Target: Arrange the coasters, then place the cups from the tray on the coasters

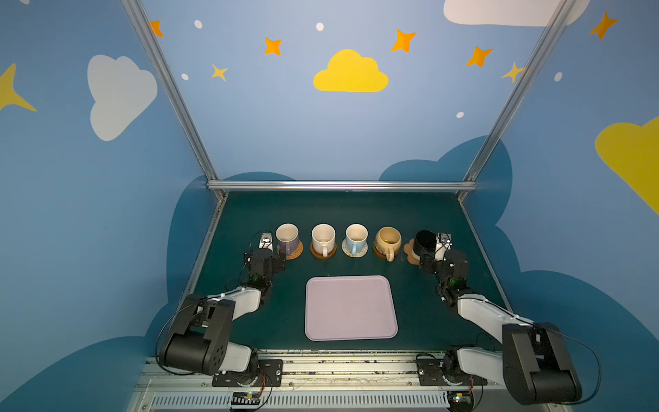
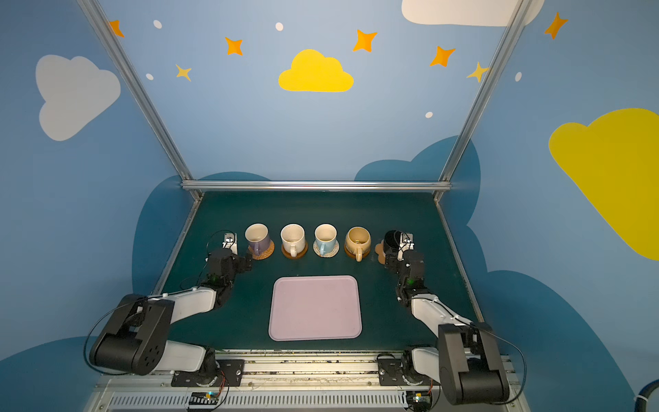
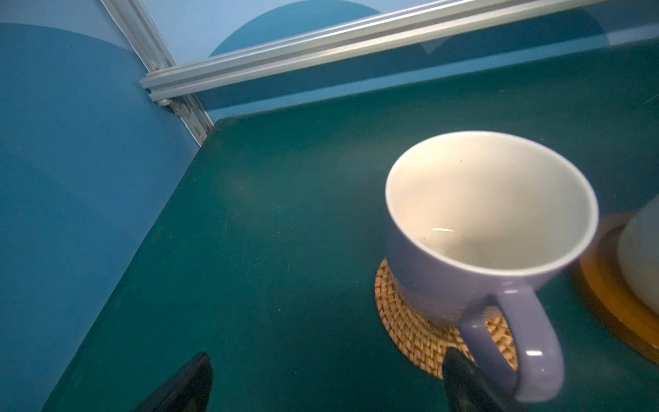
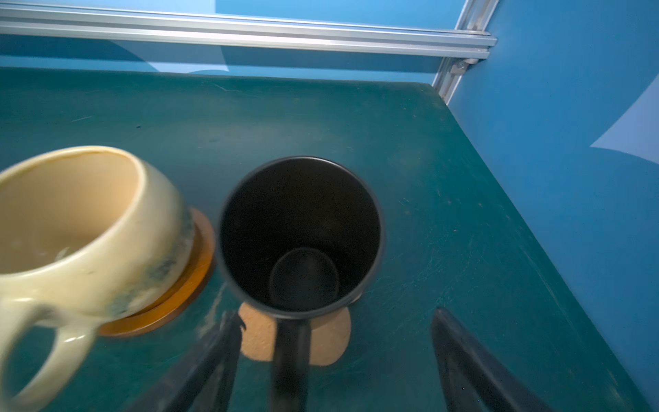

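Five cups stood in one row on the far half of the table (image 1: 249,321), each on its own coaster. From left to right they were the lilac mug (image 1: 287,237), the cream-white mug (image 1: 323,238), the light blue mug (image 1: 356,237), the mustard yellow mug (image 1: 388,240) and the black mug (image 1: 425,242). The tray (image 1: 351,306) lay nearer, in the middle, with nothing on it.

The left gripper (image 3: 328,356) had its fingers wide apart, low beside the lilac mug on the tan woven coaster (image 3: 410,321). One finger was very close to the lilac handle (image 3: 527,339); whether it touched could not be told.

The right gripper (image 4: 338,315) also had its fingers apart. They stood on both sides of the black handle (image 4: 290,356) without pressing on it, so the mug rested by itself on the paw-shaped cork coaster (image 4: 331,339).

The mugs looked like glazed ceramic: stiff, rather heavy for such thin fingers, smooth and probably slippery, and they would chip if knocked together. I think the handle or the rim wall was the best place to hold them, since the body seemed too wide. The coasters appeared light and could slide easily if a mug was pushed sideways. The black mug sat toward the far edge of the cork piece, so any correction would need a straight lift.
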You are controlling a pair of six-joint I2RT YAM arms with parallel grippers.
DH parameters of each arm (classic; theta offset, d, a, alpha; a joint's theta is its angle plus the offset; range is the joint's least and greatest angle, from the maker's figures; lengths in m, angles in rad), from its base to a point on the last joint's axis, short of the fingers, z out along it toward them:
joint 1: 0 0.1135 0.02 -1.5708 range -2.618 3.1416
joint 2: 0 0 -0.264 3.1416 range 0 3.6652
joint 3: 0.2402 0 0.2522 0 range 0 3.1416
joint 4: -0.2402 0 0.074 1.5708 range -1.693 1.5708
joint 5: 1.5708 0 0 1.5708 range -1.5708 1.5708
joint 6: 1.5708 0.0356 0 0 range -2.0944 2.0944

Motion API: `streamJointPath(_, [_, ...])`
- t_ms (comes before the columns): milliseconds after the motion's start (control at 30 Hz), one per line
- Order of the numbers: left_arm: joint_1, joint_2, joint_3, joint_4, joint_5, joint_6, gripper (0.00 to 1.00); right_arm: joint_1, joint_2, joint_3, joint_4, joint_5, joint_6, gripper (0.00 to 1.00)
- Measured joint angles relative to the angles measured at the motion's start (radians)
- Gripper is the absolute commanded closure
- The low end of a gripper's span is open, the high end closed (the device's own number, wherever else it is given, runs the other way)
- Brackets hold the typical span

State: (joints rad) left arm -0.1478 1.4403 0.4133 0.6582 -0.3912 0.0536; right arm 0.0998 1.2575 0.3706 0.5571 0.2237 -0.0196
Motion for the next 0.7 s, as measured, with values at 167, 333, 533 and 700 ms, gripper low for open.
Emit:
streamJointPath(167, [0.048,0.051,0.007,0.037,0.053,-0.017,0.00,-0.031,0.048,-0.018,0.058,-0.024,0.019,0.17])
streamJointPath(333, [0.076,0.059,0.030,0.032,0.111,-0.032,0.00,-0.044,0.113,-0.018,0.163,-0.033,0.045,0.17])
streamJointPath(533, [0.114,0.105,-0.035,0.174,0.191,-0.043,0.00,-0.046,0.203,-0.016,0.217,-0.044,0.050,0.17])
streamJointPath(700, [0.115,0.116,-0.039,0.160,0.220,-0.047,0.00,-0.045,0.251,-0.010,0.257,-0.060,0.049,0.20])
